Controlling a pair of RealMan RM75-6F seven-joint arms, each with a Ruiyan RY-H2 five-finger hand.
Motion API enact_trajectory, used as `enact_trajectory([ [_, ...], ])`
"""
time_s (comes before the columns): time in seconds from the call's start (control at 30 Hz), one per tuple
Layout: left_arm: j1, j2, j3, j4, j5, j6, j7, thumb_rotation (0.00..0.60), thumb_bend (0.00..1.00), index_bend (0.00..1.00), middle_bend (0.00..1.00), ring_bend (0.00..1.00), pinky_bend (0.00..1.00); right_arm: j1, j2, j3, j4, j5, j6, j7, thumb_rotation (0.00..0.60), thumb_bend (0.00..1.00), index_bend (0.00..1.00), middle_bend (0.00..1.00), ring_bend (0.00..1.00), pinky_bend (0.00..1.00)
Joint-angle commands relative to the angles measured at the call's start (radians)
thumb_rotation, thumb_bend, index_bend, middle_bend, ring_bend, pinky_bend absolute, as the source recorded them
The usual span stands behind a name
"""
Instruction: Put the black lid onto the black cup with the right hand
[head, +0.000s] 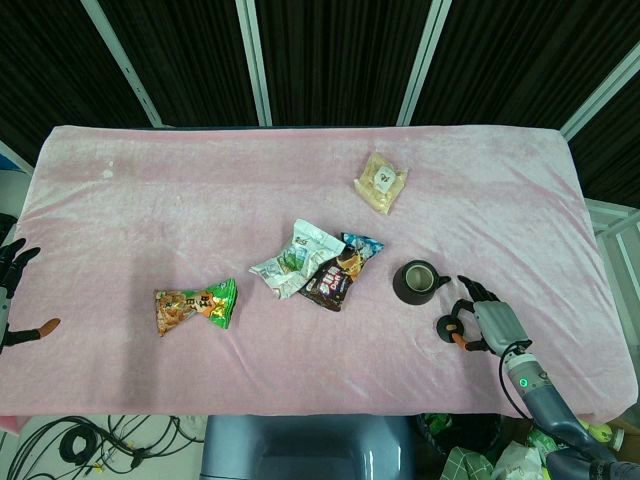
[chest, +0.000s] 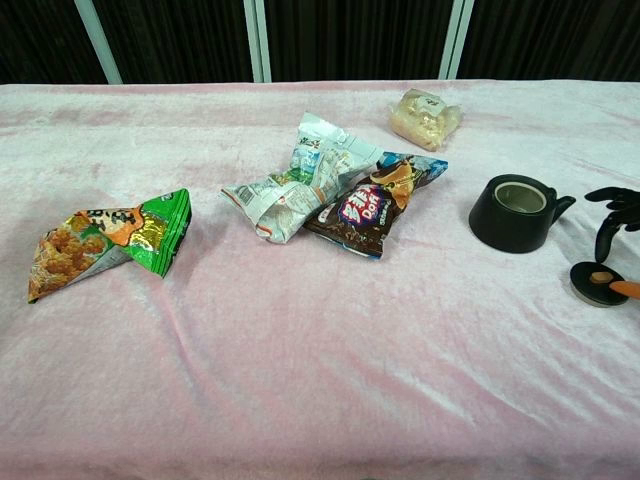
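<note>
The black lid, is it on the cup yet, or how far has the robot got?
Not yet. The black lid lies on the pink cloth, beside the black cup, which stands open. The right hand is at the lid with its fingers spread around it, but no firm grip shows. Left to do: grasp the lid, lift it and set it on the cup.

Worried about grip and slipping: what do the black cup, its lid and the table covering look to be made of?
Black cup: matte black, likely ceramic or plastic, with faint sheen and a pale inside. Black lid: same matte black, with a small brownish knob. Table covering: pink plush cloth, velvet-like, with shaded nap and soft wrinkles.
</note>
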Motion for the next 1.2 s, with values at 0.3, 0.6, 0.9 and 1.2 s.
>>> enact_trajectory([
  [0.3, 0.001, 0.000, -0.001, 0.001, -0.001, 0.001, -0.002, 0.600, 0.09, 0.12, 0.01, 0.00, 0.03, 0.002, -0.014, -0.002, 0.017, 0.002, -0.011, 0.005, 0.600, 0.24, 0.55, 0.00, 0.06, 0.16],
  [0.6, 0.000, -0.001, -0.002, 0.001, -0.003, 0.000, 0.001, 0.600, 0.09, 0.12, 0.01, 0.00, 0.03, 0.006, -0.020, 0.000, 0.033, 0.005, -0.024, 0.009, 0.600, 0.26, 0.56, 0.00, 0.06, 0.16],
  [0.9, 0.000, -0.001, -0.003, -0.002, -0.004, -0.001, 0.003, 0.600, 0.09, 0.12, 0.01, 0.00, 0.03, 0.016, -0.013, 0.002, 0.028, 0.016, -0.051, 0.011, 0.600, 0.27, 0.56, 0.00, 0.06, 0.16],
  [1.2, 0.001, -0.001, -0.003, -0.003, -0.005, -0.002, 0.002, 0.600, 0.09, 0.12, 0.01, 0.00, 0.03, 0.027, -0.020, 0.010, 0.030, 0.041, -0.081, -0.001, 0.600, 0.28, 0.56, 0.00, 0.06, 0.16],
])
